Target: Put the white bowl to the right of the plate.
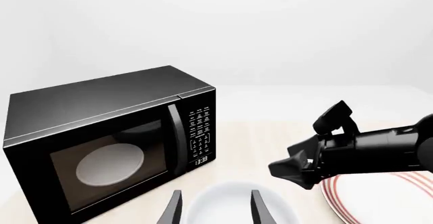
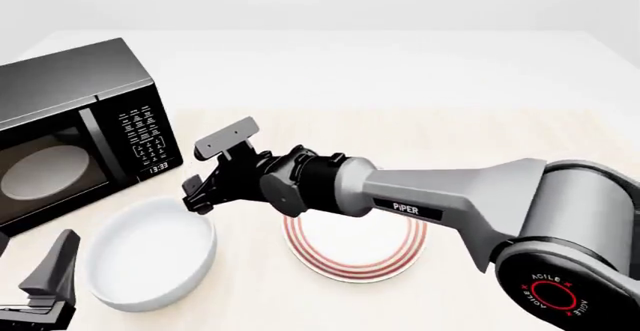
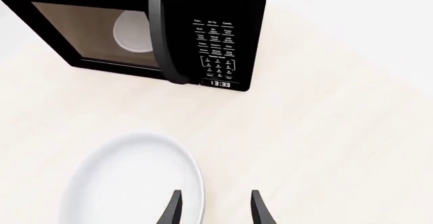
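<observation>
Front view: white bowl (image 2: 148,254) at lower left on the surface (image 2: 470,136), left of the plate (image 2: 352,250), right tool (image 2: 197,193) over its rim, open, empty, left tool (image 1: 215,209) open, empty, microwave (image 3: 145,29) clock legible here and in wrist views

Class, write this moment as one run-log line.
white bowl: left of plate | right gripper: open, at bowl rim | left gripper: open, idle

The right arm (image 2: 420,196) stretches low across the plate (image 2: 355,260), blocking the way over it. Bare table (image 2: 520,121) lies open beyond and to the plate's right. The microwave (image 2: 70,136) walls off the white bowl's (image 2: 150,252) far left side, seemingly close.
</observation>
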You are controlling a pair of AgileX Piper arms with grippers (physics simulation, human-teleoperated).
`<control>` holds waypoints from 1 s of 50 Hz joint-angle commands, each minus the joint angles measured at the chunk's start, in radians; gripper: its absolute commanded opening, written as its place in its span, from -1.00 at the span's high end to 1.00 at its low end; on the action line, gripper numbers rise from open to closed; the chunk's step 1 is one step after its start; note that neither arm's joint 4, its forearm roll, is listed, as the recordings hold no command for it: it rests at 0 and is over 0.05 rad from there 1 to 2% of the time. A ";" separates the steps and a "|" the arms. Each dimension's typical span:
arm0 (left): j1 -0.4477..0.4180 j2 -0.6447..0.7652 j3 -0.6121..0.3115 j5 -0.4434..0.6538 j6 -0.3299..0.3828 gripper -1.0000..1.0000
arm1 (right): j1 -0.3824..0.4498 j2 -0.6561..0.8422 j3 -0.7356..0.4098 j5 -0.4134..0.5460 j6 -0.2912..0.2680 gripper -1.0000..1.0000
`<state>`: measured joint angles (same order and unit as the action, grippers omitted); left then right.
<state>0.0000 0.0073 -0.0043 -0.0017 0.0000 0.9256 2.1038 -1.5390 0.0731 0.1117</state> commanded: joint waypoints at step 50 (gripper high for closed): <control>0.000 0.000 0.000 0.000 0.000 -1.00 | 0.017 0.163 -0.042 -0.021 0.094 -1.00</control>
<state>0.0000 0.0073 -0.0043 -0.0017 0.0000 0.9352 2.2373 -1.5715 0.0587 0.1903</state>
